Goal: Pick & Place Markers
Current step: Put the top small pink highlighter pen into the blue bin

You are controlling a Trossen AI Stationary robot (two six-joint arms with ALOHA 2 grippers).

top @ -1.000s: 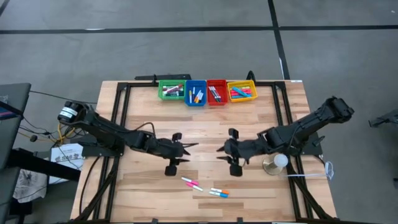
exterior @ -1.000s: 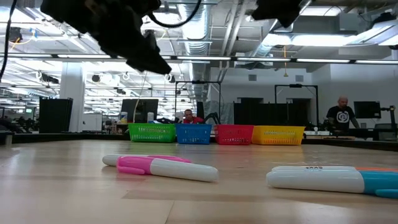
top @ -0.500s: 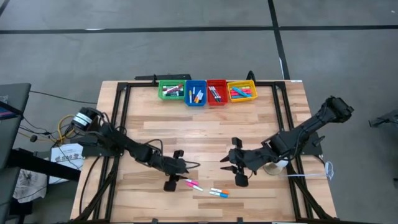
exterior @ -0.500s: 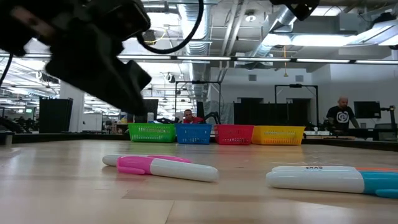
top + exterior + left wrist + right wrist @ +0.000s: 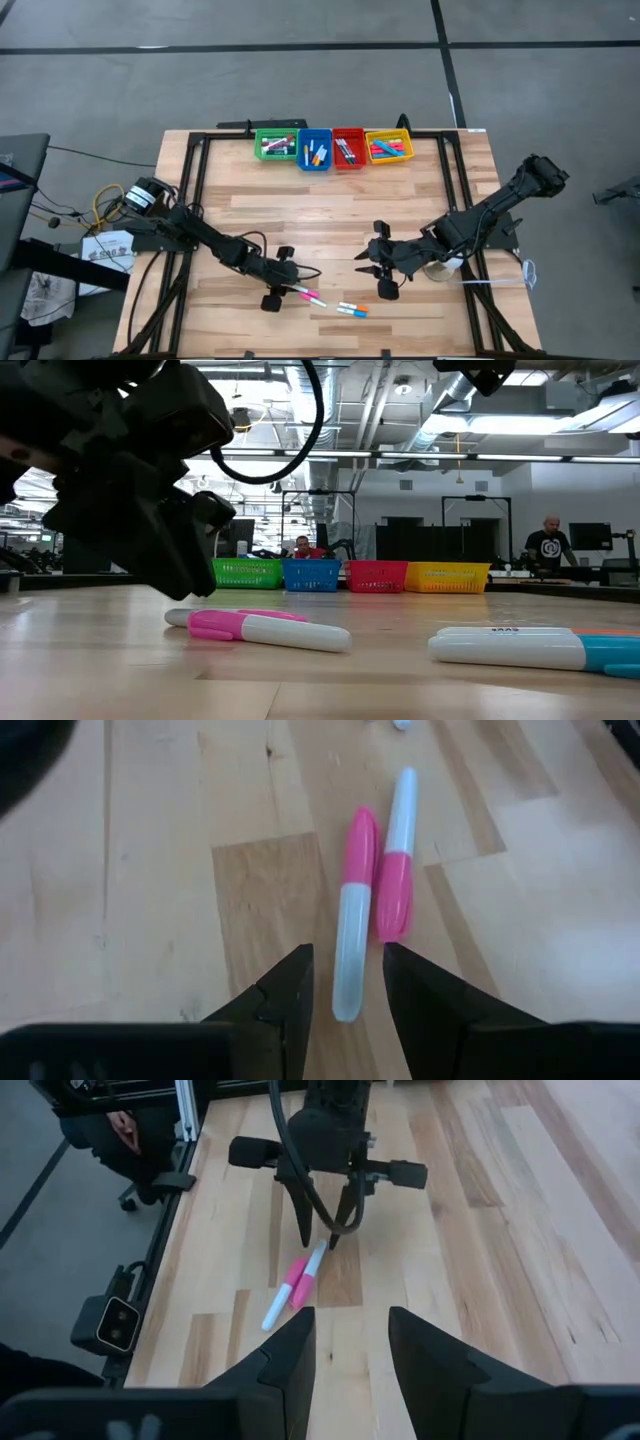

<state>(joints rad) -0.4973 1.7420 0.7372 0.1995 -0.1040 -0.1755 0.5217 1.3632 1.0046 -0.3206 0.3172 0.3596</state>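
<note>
Two pink-and-white markers [image 5: 352, 920] lie side by side flat on the wooden table near its front edge [image 5: 308, 296]. Two more markers, blue and orange [image 5: 352, 309], lie just to their right. My left gripper [image 5: 348, 988] is open and low over the table, slanting down. Its fingertips stand on either side of one pink marker's white end [image 5: 345, 1005] without plainly touching it. In the low view the left gripper [image 5: 185, 575] hangs just left of the pink marker [image 5: 260, 628]. My right gripper [image 5: 366, 263] hovers open, higher, to the right of the markers.
Four small bins, green [image 5: 275, 144], blue [image 5: 314, 150], red [image 5: 347, 148] and yellow [image 5: 389, 147], stand in a row at the table's far edge, each holding markers. A small round container [image 5: 443, 262] sits under the right arm. People show in the room behind.
My left gripper has swung toward the table's near edge and come down, tipping more steeply, until its open fingers flank the pink marker's white end. My right gripper has shifted a little toward the near edge, then kept still. The markers have not moved.
</note>
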